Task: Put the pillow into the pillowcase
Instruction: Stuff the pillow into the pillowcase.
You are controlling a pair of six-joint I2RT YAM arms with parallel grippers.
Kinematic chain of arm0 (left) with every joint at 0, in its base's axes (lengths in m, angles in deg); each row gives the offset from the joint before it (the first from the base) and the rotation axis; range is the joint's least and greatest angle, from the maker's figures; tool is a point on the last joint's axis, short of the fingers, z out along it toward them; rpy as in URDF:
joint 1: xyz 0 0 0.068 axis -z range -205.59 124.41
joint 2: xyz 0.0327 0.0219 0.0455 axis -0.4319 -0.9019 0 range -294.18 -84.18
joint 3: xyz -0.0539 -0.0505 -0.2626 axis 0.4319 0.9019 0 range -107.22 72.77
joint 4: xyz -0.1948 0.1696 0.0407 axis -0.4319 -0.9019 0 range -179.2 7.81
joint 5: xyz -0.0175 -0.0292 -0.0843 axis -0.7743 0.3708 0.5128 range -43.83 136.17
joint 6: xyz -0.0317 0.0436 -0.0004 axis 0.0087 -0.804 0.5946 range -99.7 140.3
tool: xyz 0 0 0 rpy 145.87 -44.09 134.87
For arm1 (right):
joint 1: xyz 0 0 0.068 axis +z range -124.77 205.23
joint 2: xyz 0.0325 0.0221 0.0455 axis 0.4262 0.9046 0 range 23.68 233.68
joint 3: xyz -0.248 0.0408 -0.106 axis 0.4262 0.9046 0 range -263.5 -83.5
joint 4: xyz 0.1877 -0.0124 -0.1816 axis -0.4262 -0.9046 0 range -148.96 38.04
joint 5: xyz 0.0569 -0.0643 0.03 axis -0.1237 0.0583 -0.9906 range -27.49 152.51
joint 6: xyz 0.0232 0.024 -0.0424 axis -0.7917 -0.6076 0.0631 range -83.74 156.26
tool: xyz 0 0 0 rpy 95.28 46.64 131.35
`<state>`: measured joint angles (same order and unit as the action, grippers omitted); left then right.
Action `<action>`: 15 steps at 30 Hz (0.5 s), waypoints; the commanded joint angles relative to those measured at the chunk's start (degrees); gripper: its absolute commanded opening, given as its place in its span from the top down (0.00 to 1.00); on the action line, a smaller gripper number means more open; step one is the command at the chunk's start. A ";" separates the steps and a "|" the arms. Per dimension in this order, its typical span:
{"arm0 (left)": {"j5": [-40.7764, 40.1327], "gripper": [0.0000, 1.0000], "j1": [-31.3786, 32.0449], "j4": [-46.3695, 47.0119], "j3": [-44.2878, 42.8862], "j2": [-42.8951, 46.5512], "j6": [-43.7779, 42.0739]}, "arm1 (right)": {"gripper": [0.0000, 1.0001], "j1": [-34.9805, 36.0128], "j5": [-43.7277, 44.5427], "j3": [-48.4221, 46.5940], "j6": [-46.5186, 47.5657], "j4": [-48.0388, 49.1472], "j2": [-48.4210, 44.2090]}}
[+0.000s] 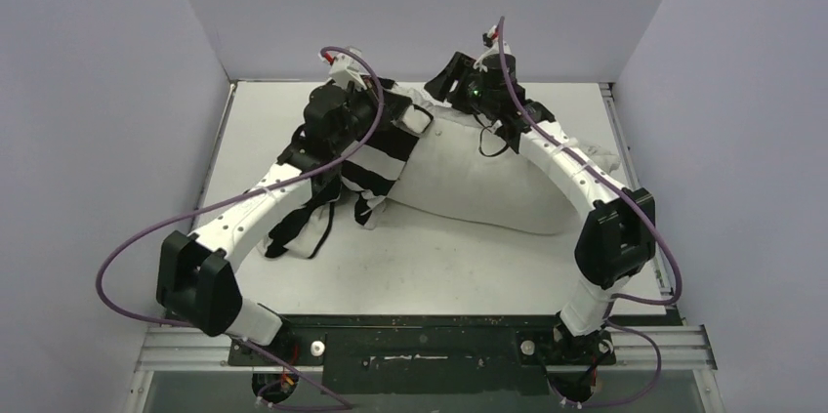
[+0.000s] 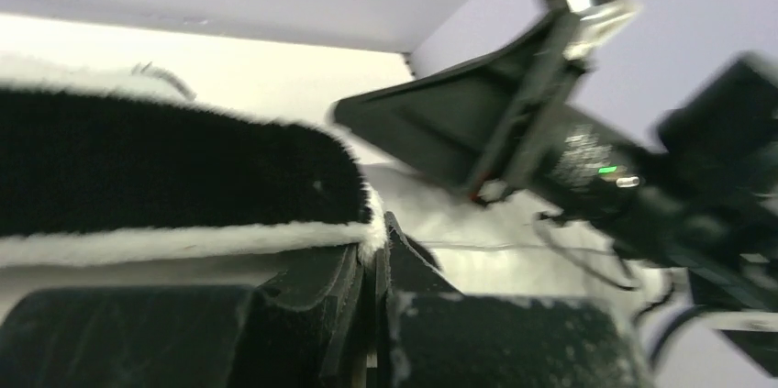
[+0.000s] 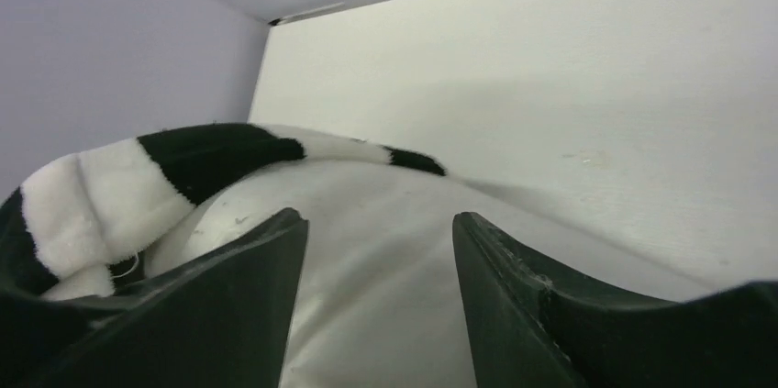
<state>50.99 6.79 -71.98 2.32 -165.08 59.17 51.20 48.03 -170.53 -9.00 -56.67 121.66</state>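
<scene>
**Pillow** [image 1: 478,184]: lies on the table [image 1: 410,271], plump and off-white, with its long side running from the far middle toward the near right. Most of it is bare. Only its left end is covered.

**Pillowcase** [image 1: 376,154]: black and white stripes, bunched over the pillow's left end. Part of it hangs off that end and lies crumpled on the table just left of the pillow. How deep the pillow sits inside cannot be told.

**Left tool** [image 1: 408,118]: above the pillow's left end, clenched on the pillowcase.
- Left wrist view: the tool [image 2: 374,237] has its fingers [image 2: 303,315] pressed together, with the white fleecy edge of the pillowcase [image 2: 174,168] caught at their tips.
- The pillow [image 2: 477,250] shows pale just past the pinch.
- The right arm [image 2: 587,159] is blurred, above the pillow on its far side.

**Right tool** [image 1: 449,76]: over the pillow's far edge, just right of the pillowcase rim, released.
- Right wrist view: the tool [image 3: 376,218] has its fingers [image 3: 229,315] standing apart, with smooth pillow cloth [image 3: 376,315] showing between them and nothing gripped.
- Whether the tips touch the pillow cannot be told.
- A striped fold of the pillowcase [image 3: 183,159] lies on the pillow just past the fingers.
- Bare table [image 3: 550,85] lies past the pillow.
</scene>
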 commanded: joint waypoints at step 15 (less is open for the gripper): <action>15.70 0.53 -7.99 19.25 -20.74 -16.80 3.93 | 0.00 -10.01 22.04 -6.77 25.00 -23.39 -17.99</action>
<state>62.31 -0.90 -56.96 -11.17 -181.61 65.49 44.84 68.25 -180.99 11.75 -77.06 108.85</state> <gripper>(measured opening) 0.409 0.999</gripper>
